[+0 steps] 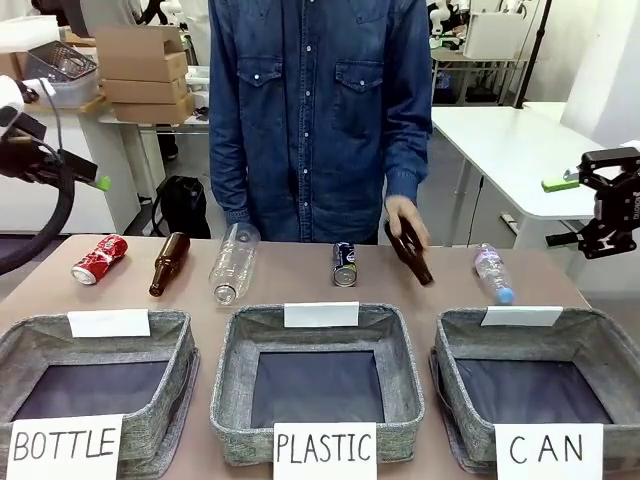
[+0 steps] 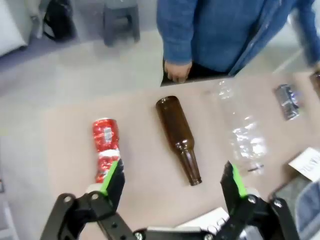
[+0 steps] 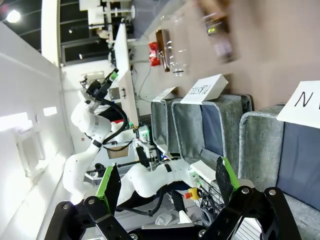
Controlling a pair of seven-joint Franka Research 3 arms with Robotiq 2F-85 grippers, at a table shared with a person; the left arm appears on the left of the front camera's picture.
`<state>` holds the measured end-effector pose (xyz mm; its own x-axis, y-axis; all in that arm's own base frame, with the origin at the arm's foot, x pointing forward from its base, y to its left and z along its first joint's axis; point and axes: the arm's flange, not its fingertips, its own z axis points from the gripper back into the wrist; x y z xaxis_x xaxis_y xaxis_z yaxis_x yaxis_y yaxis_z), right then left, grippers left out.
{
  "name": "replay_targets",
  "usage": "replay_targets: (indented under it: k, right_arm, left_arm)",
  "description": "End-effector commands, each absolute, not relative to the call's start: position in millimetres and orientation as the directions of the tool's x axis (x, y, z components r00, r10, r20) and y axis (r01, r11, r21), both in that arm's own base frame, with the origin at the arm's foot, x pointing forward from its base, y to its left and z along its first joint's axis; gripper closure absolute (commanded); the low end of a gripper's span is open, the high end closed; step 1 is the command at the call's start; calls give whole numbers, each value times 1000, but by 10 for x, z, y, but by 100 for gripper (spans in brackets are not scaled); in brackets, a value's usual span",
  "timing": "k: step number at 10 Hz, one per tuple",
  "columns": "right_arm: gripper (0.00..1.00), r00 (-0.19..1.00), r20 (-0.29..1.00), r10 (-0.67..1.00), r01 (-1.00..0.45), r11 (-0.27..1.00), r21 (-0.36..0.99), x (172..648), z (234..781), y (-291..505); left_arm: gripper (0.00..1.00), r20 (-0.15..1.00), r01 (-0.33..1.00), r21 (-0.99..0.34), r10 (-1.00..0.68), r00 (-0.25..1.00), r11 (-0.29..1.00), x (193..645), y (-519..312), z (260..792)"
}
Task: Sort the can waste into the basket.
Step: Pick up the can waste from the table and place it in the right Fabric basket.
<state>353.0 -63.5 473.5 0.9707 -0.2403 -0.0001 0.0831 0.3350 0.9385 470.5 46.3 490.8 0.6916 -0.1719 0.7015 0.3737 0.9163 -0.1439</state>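
Pre-grasp. Nothing yet in CAN basket; red can, black can lying on table. L gripper, R gripper wide apart, empty. Next, likely: lower L onto red can, pinch.

Red dented can lies far left, black can centre; grey CAN basket right, empty

The red can is thin, dented metal with a glossy printed skin, and the black can shines likewise. The brown bottle is smooth, glossy glass; the clear bottle is crinkled transparent plastic. The basket marked CAN is rough grey woven cloth with a dark, smoother lining and a matt white paper label. The table looks matt brown.
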Motion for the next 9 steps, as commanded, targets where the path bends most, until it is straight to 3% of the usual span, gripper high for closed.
replay_targets:
  k: [1, 2, 3, 5, 9]
  right_arm:
    - [0, 973, 25, -230, 53, 330, 942, 3549, 4753, -651]
    - [0, 973, 25, -230, 53, 330, 942, 3549, 4753, -651]
    - [0, 973, 25, -230, 53, 330, 942, 3549, 4753, -651]
    - [0, 973, 25, -230, 53, 330, 942, 3549, 4753, -651]
    - [0, 973, 25, -230, 53, 330, 942, 3549, 4753, -651]
  left_arm:
    - [0, 670, 483, -39, -336, 662, 875, 4635, 313, 4877]
    - [0, 670, 483, -39, -336, 662, 875, 4635, 313, 4877]
    - [0, 691, 410, -110, -227, 686, 905, 4701, 390, 4889]
    - [0, 556, 326, -82, -228, 799, 942, 5066, 654, 4615]
    - [0, 445, 273, -185, -167, 880, 944, 5564, 883, 4121]
